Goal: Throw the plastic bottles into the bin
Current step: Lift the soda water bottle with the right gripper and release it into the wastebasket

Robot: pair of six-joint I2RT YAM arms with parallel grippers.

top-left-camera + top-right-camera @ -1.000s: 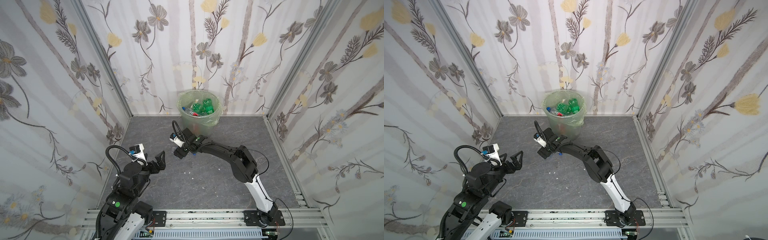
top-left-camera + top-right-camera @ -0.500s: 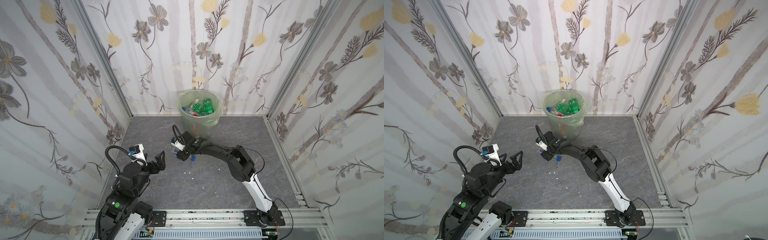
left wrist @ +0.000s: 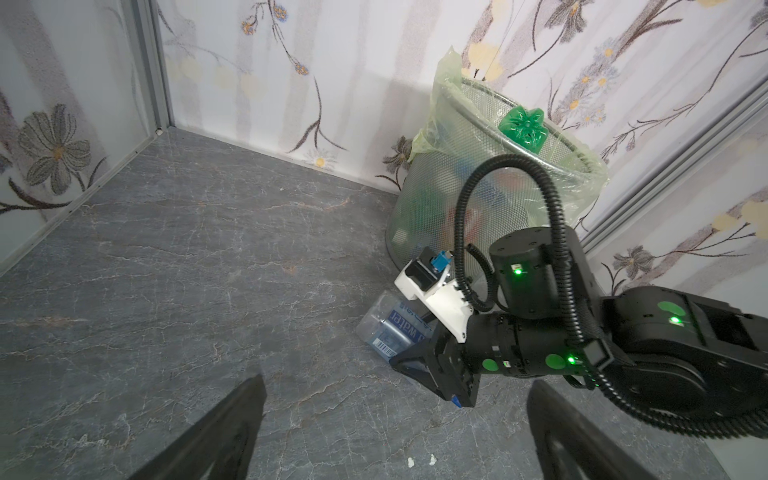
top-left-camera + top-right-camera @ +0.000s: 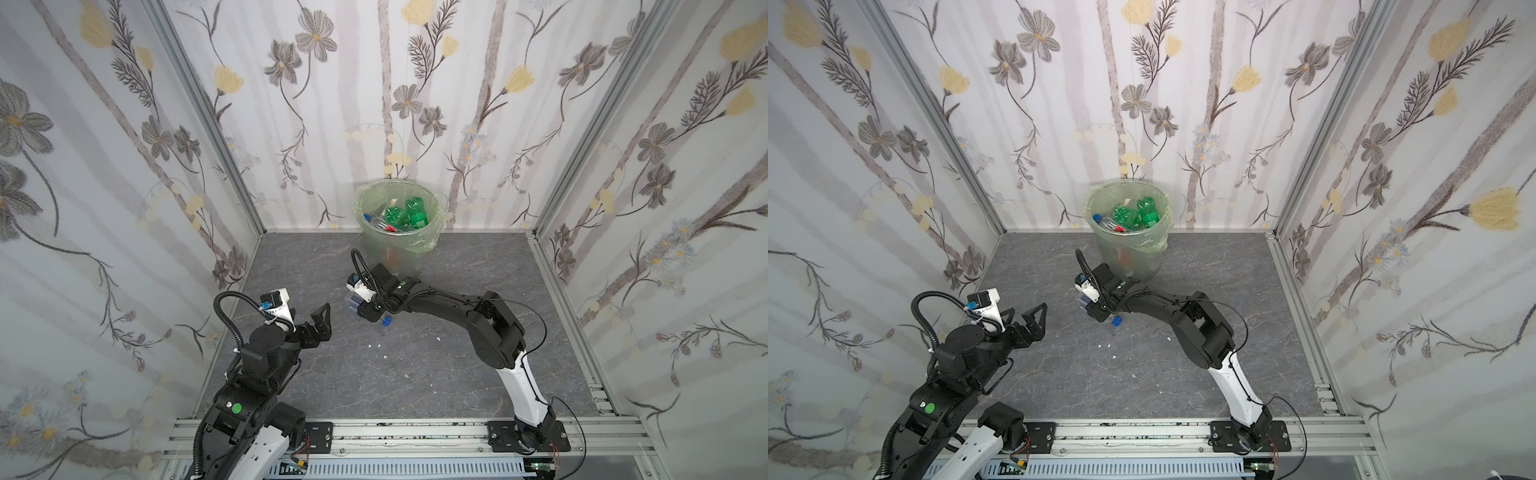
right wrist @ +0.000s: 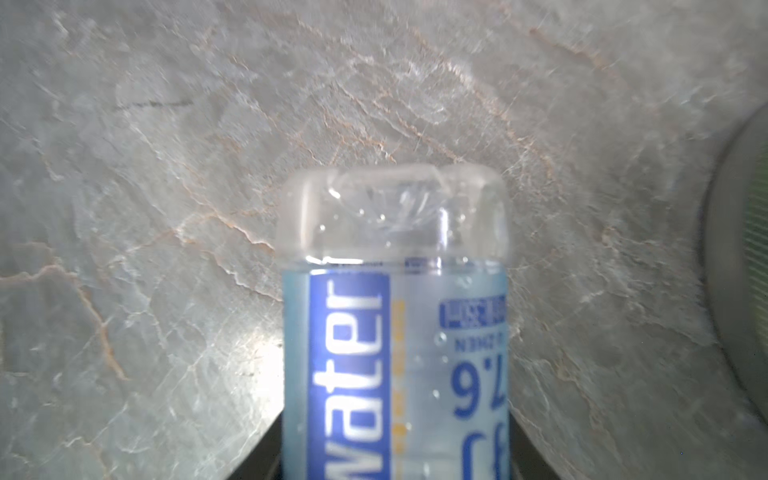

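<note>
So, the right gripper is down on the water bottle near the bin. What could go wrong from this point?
1. The water bottle is smooth and shows droplets, and its base sticks far out past the right gripper; it may slip or swing when lifted.
2. Green bottles reach almost to the rim of the bin; a new one could bounce out.
3. The wrist is close to the bin wall; lifting may knock it.

Grey floor (image 4: 457, 332) — bin (image 4: 400, 253), bottle (image 3: 395, 328), perhaps crumbs (image 4: 376, 345)
</note>
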